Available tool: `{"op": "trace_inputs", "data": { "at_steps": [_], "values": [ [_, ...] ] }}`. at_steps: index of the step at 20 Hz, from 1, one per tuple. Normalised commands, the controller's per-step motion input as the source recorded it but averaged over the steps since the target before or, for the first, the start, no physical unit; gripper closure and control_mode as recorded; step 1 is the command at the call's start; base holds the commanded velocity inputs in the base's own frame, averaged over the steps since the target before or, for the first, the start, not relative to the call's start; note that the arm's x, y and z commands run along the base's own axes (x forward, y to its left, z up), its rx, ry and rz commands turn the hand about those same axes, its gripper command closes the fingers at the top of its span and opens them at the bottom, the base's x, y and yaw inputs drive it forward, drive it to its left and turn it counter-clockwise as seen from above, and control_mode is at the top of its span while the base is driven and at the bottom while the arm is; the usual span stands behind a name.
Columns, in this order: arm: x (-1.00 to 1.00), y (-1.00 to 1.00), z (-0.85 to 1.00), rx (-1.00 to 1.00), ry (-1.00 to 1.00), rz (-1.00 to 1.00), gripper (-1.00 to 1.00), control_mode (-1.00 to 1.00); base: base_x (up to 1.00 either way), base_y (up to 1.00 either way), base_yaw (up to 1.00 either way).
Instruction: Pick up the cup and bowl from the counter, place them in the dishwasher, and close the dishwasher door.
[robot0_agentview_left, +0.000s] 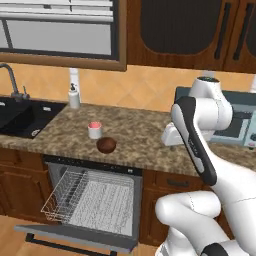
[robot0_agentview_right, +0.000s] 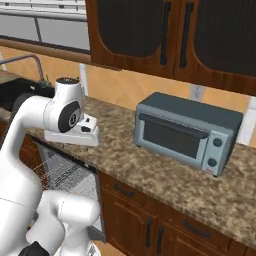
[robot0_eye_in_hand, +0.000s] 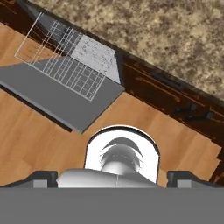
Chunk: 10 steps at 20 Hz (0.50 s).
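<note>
Two things wait to be collected, and neither has been lifted yet. Nearest, low in the left base view, the dishwasher door (robot0_agentview_left: 75, 235) is seen folded down flat, a smooth dark grey panel, with the white wire rack (robot0_agentview_left: 65, 192) drawn out above it from the dishwasher (robot0_agentview_left: 105, 200). Behind that, at centre left of the same view, the speckled granite counter (robot0_agentview_left: 140, 140) carries the bowl (robot0_agentview_left: 106, 145), small, round and dark reddish-brown, close to the front edge, and just behind and left of it the cup (robot0_agentview_left: 94, 130), a short white cylinder with a pinkish inside; the two stand near but apart. The gripper (robot0_eye_in_hand: 112, 177) is seen in the hand view with its dark tips spread wide at the bottom corners and nothing between them, pointed down past the counter edge at the wooden floor (robot0_eye_in_hand: 39, 131). Both pieces probably lie to the left of the hand (robot0_agentview_left: 172, 135), though its tips are hidden there. Farthest, at the right, a boxy grey toaster oven (robot0_agentview_right: 187, 132) is set against the wall.
</note>
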Motion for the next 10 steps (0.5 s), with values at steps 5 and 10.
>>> {"op": "trace_inputs", "data": {
  "at_steps": [5, 10],
  "values": [
    [0.0, 0.0, 0.0, 0.0, 0.0, 0.0, -1.0, 1.0, 0.25, -0.8, 0.66],
    [0.0, 0.0, 0.0, 0.0, 0.0, 0.0, -1.0, 1.0, 0.59, -0.47, 0.43]
  ]
}}
